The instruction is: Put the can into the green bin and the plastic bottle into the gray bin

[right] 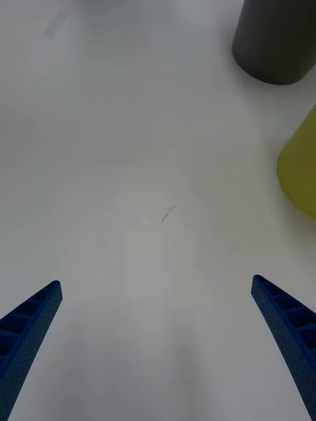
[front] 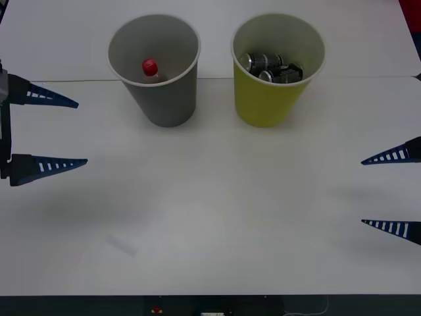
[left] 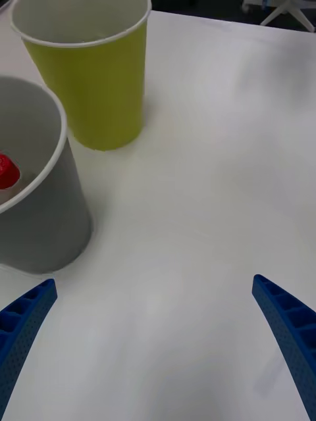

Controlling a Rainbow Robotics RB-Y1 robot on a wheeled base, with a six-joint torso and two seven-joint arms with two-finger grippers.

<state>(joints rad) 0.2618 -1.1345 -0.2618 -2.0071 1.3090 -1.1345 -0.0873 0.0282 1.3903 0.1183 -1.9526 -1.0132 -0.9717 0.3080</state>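
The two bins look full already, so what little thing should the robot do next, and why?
Probably nothing more than rest. The plastic bottle sits inside the gray bin, cans lie in the green bin, and the left hand and right hand hang open at the table's sides, holding nothing.

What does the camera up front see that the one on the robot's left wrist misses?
Front view alone: the can lying inside the green bin, and the right gripper, open at the table's right side. Left wrist view alone: a chair base beyond the table. Both: the gray bin, the plastic bottle with its red cap inside, and the open left gripper.
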